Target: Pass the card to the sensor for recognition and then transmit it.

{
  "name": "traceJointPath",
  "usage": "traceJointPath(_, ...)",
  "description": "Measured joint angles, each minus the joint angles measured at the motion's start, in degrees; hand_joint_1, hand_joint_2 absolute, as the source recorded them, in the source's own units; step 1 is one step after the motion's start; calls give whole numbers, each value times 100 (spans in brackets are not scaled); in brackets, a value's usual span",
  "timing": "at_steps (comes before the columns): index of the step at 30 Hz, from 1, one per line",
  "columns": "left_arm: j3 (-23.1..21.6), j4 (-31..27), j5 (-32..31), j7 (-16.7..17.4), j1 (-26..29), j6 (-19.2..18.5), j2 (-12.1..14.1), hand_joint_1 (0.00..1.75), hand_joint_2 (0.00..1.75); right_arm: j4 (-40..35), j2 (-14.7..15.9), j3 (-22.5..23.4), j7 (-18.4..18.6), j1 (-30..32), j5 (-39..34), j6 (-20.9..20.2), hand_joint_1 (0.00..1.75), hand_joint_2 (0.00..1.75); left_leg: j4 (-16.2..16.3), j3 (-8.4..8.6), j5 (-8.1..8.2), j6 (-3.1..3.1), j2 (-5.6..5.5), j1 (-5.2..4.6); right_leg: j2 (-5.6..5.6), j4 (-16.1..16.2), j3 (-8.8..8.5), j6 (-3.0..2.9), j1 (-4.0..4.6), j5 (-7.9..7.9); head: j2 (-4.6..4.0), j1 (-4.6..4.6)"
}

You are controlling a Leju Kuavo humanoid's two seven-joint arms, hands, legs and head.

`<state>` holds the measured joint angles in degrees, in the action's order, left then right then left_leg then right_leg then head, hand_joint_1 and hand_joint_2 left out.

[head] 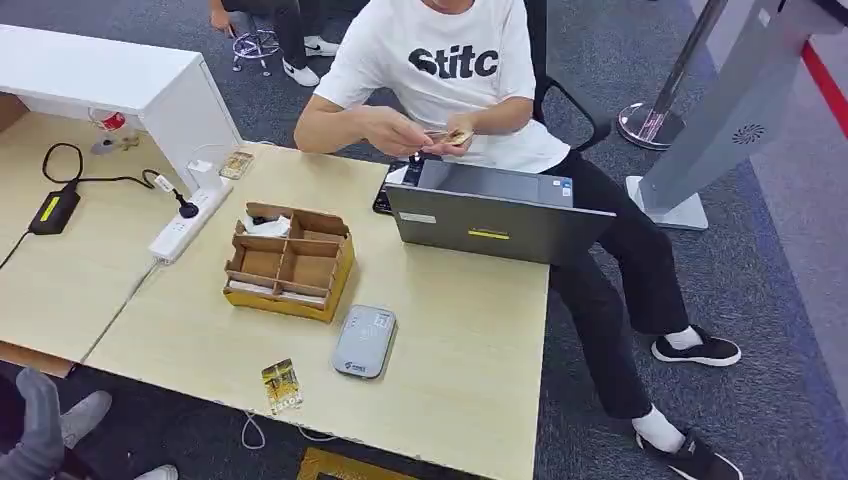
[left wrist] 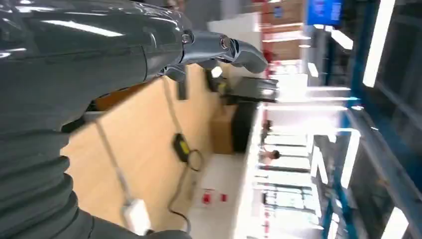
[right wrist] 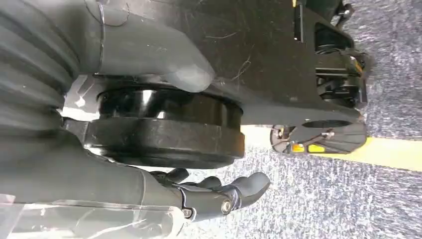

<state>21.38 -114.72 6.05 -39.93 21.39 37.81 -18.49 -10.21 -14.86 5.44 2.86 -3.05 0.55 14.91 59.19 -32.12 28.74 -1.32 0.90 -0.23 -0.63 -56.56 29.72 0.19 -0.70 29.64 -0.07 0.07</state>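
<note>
Card lying at the near table edge, closer to your left hand.

You are looking at the small yellow-and-white printed card (head: 282, 385) lying flat on the pale wooden table (head: 460, 350), just left of and nearer to you than the flat grey rounded-rectangle card sensor (head: 364, 341). Its long axis is running roughly away from you, tilted slightly left at the far end, which is pointing toward the brown cardboard divider box (head: 290, 262). Your left hand (head: 35, 425) is hanging low at the lower-left corner, fingers slack and holding nothing, and is probably the nearer one. Your right hand (right wrist: 219, 191) is hanging over grey carpet with fingers loosely curled and nothing in them.
</note>
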Motion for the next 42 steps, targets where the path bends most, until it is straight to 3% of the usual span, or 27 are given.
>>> traceJointPath(2,208,574,857,-2,-33,-368,-59,0,175,2,0,31,4,4,-17,-18,0,175,-2,4,0,-1,-10,-11,9,0,-6,7,-4,4,0,-4)
traceJointPath(3,434,1235,1371,69,-171,-794,-63,0,175,2,0,44,69,2,-15,-35,0,175,-4,8,-2,-2,-11,-16,10,1,-10,7,-7,4,0,0)
traceJointPath(5,1274,3245,1930,466,-775,-1925,53,0,175,2,0,44,264,-8,50,-68,0,175,-8,13,-8,0,-12,-18,12,0,-20,7,-8,4,0,2)
traceJointPath(7,1972,5067,1931,894,-1159,-2494,301,0,175,0,0,41,387,-17,131,-103,0,175,-8,19,-2,12,33,-8,-29,-2,-21,-16,1,-11,0,15)
traceJointPath(9,2368,6464,1779,1393,-1469,-2642,501,0,175,-2,2,37,426,-18,177,-118,0,175,-5,19,-3,11,42,-3,-41,-3,-14,-14,0,-14,0,-13)
traceJointPath(10,2466,7018,1505,1761,-1567,-2534,575,0,175,-2,2,37,428,-18,186,-129,0,175,-2,20,-2,10,33,-3,-37,-2,-8,-9,0,-11,0,-13)
traceJointPath(11,2420,7520,977,2356,-1640,-2268,643,0,175,-2,6,37,428,-18,188,-144,0,175,-2,19,-2,10,20,-6,-28,0,-12,-7,-1,-9,0,-4)
traceJointPath(12,2327,7916,510,2975,-1708,-2007,698,175,175,-2,15,37,428,-19,190,-166,7,175,-2,17,-2,9,14,-7,-24,0,-13,-7,-1,-9,0,-4)
traceJointPath(13,2211,8259,139,3574,-1775,-1817,746,175,175,-2,15,37,428,-20,190,-175,175,175,-3,15,0,8,15,-7,-23,1,-15,-7,-1,-9,0,2)
traceJointPath(15,2010,8818,-183,4392,-1881,-1575,776,175,175,-2,15,37,426,-21,188,-170,175,175,-2,11,0,7,16,-7,-24,5,-22,-6,-1,-10,0,2)
traceJointPath(17,1947,9211,-98,4703,-1965,-1493,748,175,175,-2,13,37,380,-18,136,-162,175,175,-1,11,3,2,14,-7,-21,11,-17,-5,-1,-10,0,5)
traceJointPath(21,1812,9688,-250,4613,-2070,-1437,632,175,175,0,17,46,317,0,66,-146,175,175,1,11,3,2,13,-7,-19,12,-15,0,-1,-13,0,4)
traceJointPath(24,1625,9900,-568,4226,-2118,-1745,595,175,175,-2,48,44,396,-26,142,-168,175,175,2,11,2,2,13,-6,-19,11,-17,-1,1,-14,0,7)
traceJointPath(25,1522,9949,-765,4054,-2127,-1883,597,175,175,-2,59,37,431,-39,220,-166,70,175,2,11,1,2,13,-6,-19,11,-17,-1,1,-14,0,7)
traceJointPath(26,1395,9986,-966,3898,-2139,-1995,601,89,175,-2,70,22,464,-53,276,-164,0,175,2,11,0,1,13,-6,-19,10,-18,-1,2,-14,0,7)
traceJointPath(27,1268,10010,-1104,3803,-2157,-2059,621,2,175,-2,70,2,507,-59,319,-164,0,175,2,11,0,2,13,-6,-18,9,-21,-1,4,-14,0,7)
traceJointPath(31,718,10069,-1429,3355,-2165,-2439,782,0,175,-48,173,-99,660,-53,428,-252,0,175,1,12,-3,6,13,0,-16,6,-24,-3,7,-14,0,6)
traceJointPath(42,-834,9815,-980,3635,-1720,-3204,1380,0,175,-641,835,-295,138,493,160,-1003,0,175,0,7,2,3,7,-2,-2,9,-12,-3,4,-7,0,4)
